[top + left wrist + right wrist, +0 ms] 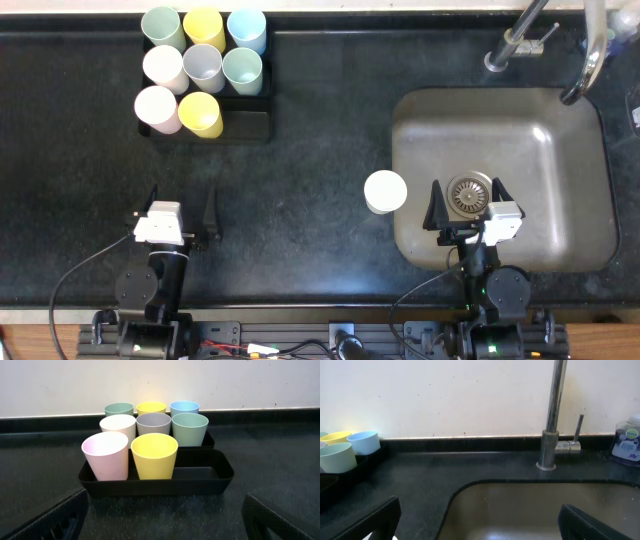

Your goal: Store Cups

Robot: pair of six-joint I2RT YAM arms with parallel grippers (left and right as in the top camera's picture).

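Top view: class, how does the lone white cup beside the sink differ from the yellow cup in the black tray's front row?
Colour: the white cup is white, the yellow cup yellow. Place: the white cup stands on the counter by the sink rim; the yellow cup sits in the black tray. Company: the white cup is alone; the yellow cup has a pink cup beside it. Both are plain round cups.

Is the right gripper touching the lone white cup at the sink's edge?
Apart. The top view shows a bare strip of the sink between the white cup and the nearer finger of the open right gripper.
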